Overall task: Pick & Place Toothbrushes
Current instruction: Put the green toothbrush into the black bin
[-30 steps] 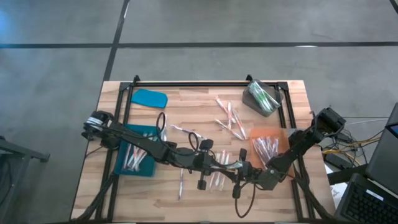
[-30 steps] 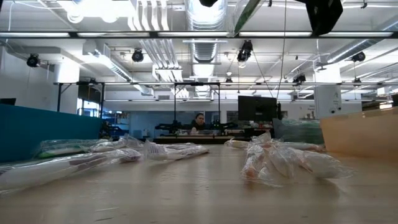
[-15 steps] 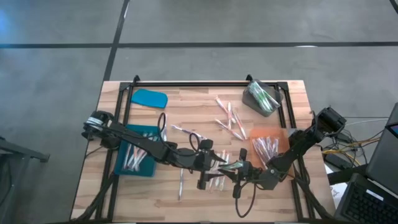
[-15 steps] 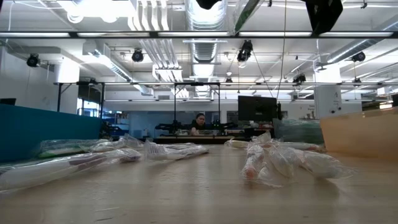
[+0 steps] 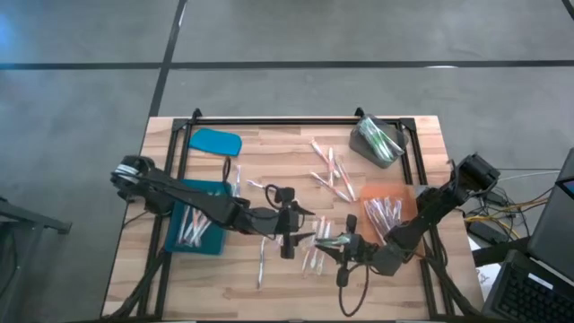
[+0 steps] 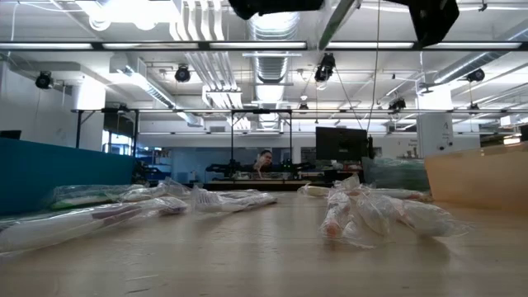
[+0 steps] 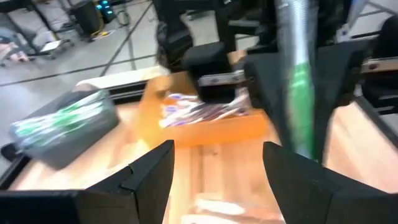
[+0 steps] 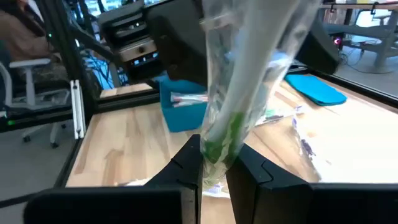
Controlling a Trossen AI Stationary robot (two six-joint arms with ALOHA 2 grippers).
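As the left gripper [image 5: 289,235] has opened and backed away, the right gripper [image 5: 345,247] alone holds the green toothbrush [image 8: 233,118].
Handover looks finished above the table's [image 5: 269,148] near middle; the right fingers pinch the wrapped brush tightly.

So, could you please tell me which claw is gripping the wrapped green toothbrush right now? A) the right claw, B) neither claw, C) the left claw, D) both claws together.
A: in the right wrist view the right claw is shut on the wrapped green toothbrush, while the left wrist view shows the left claw open, with nothing between its fingers.
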